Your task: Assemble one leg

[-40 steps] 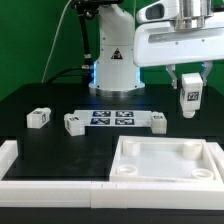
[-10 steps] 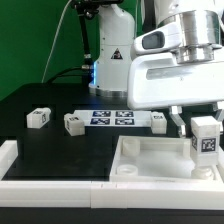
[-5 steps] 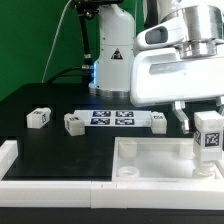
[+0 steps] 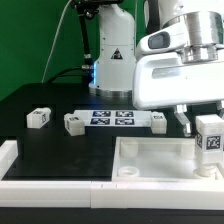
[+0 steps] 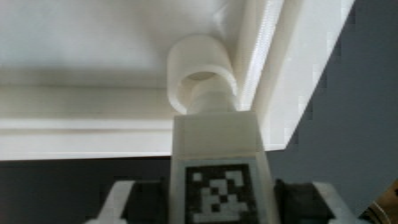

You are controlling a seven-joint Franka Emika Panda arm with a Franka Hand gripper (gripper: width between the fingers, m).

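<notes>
Carried over panel [image 4: 150, 158] — leg [image 4: 210, 137] clamped in gripper [image 5: 214, 205], above corner socket [image 5: 205, 85]

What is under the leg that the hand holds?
Under the leg is a round corner socket of the white panel. The leg hides the socket's near edge, so contact cannot be seen.

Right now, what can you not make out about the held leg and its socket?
Exterior view: the held leg covers the socket below it.
Wrist view: the leg hides its own lower end, so contact with the socket cannot be told.
Wrist view: the picture's edge cuts off the fingers.
</notes>
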